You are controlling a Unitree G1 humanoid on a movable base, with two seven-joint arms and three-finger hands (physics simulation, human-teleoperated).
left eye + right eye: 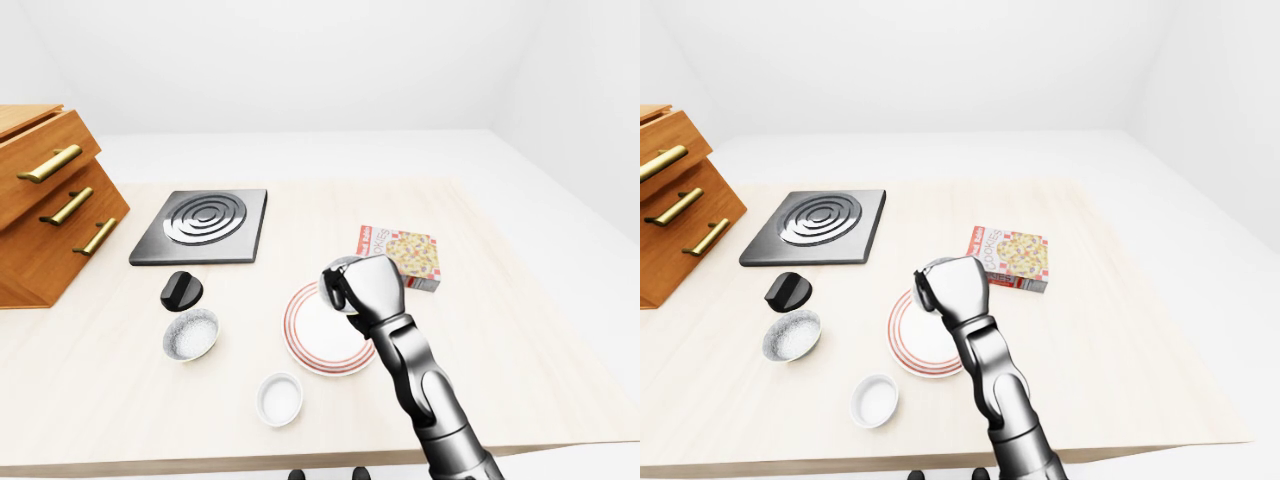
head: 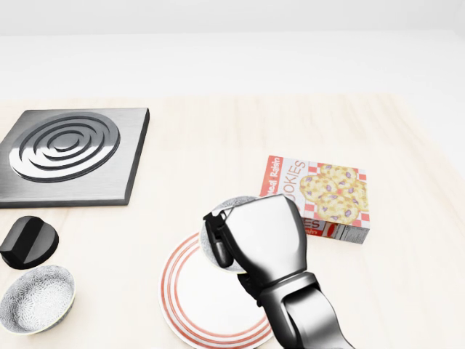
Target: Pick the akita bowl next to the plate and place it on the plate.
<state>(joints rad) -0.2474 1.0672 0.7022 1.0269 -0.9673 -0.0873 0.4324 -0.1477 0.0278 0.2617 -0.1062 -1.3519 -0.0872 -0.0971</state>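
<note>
Right hand [image 2: 258, 243]: fingers [image 2: 220, 246] curled shut on the bowl [image 2: 234, 203], apparently at its rim. The hand hides most of the bowl. Only a grey patterned arc shows along the hand's top and left, so its tilt cannot be read for certain. Left hand not in view.

Position: in the head view the bowl lies over the upper-right rim of the plate [image 2: 174, 291], not over its centre. The eye views suggest it hangs above the plate rather than resting on it, but contact cannot be confirmed.

Step in hand, as I judge it: the carry is mostly done and the placement is to come.

To do it well:
- Bring your hand further toward the head view's lower left, until the bowl is over the white centre inside the red rings.
- Level the bowl before you descend. A rim grip may let it hang skew.
- Lower slowly until the base meets the plate, and release only then. If dropped, it could skid or shove the plate across the worktop [image 2: 218, 138].
- Open the fingers wide and lift straight up, so no finger hooks the rim and drags the bowl off.
- Mind the box [image 2: 323, 196], just beside your hand on the right, as you withdraw.
- The second bowl [image 2: 36, 298] at lower left is well apart. Leave it.
</note>
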